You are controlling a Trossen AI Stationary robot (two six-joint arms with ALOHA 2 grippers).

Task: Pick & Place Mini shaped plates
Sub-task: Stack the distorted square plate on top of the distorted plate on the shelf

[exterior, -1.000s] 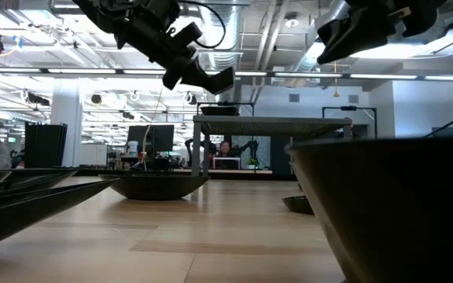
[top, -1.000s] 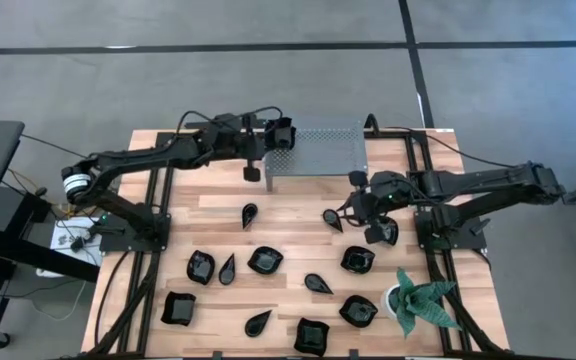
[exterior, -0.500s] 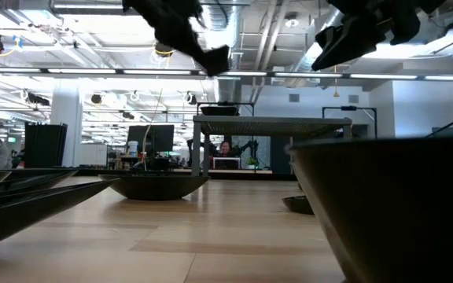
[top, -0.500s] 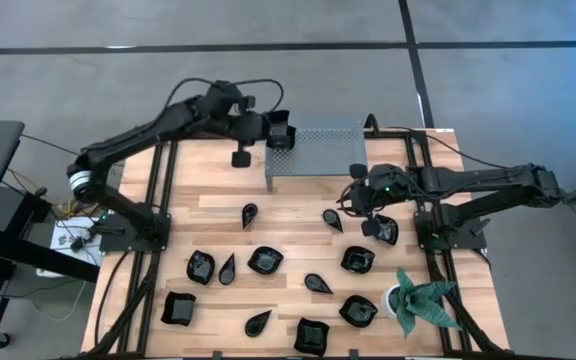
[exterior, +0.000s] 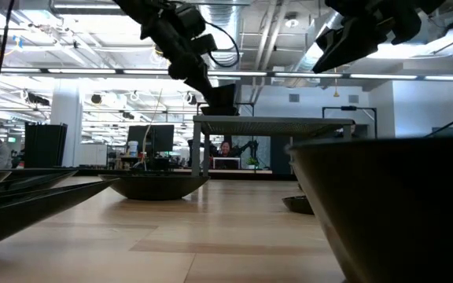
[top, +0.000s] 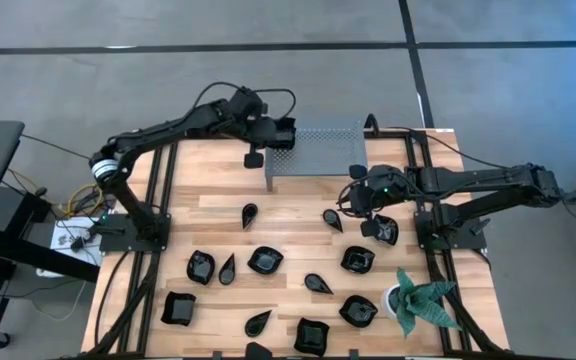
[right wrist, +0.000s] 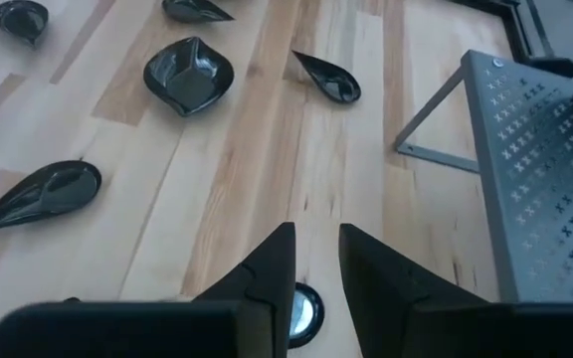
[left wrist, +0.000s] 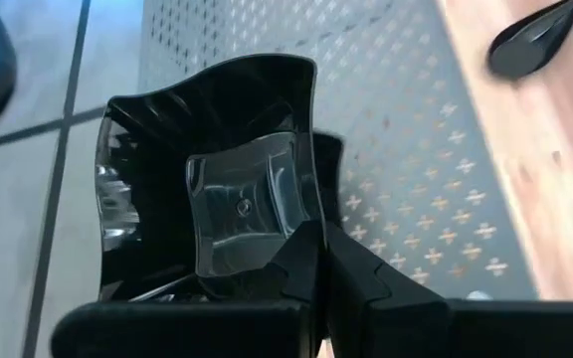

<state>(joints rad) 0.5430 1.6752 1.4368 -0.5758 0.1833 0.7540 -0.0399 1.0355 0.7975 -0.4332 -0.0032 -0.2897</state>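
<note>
My left gripper [top: 276,134] is shut on a square wavy-rimmed black dish [left wrist: 217,179] and hovers over the left end of the grey perforated shelf [top: 318,150]. In the low view the dish [exterior: 222,96] sits just above the shelf top [exterior: 274,120]. My right gripper [top: 353,200] hangs above the table near the shelf's right legs. It is open by a narrow gap [right wrist: 316,239] and holds nothing. A teardrop dish [top: 332,219] lies just on its near side. Several more black dishes rest flat on the wood, among them some teardrops [top: 249,214] and a leaf shape [top: 265,260]. My left gripper pinches the square dish by its rim [left wrist: 306,224], on the side nearest the wrist, between the two fingers. The dish is lifted clear of the table and tilted, with its hollow facing the wrist camera. Whether it touches the shelf top I cannot tell.
A green spiky plant [top: 418,300] stands at the table's near right corner. One dish [top: 383,230] lies beside the right arm. The black frame rails [top: 158,200] run along both sides. Bare wood [top: 293,205] lies between the shelf and the dishes.
My left gripper, still holding the dish, rose above the shelf's left end and then came down close to the shelf top, as the arm's elbow swung toward the table's far edge. My right gripper shifted slightly toward the table's left, then kept still.
</note>
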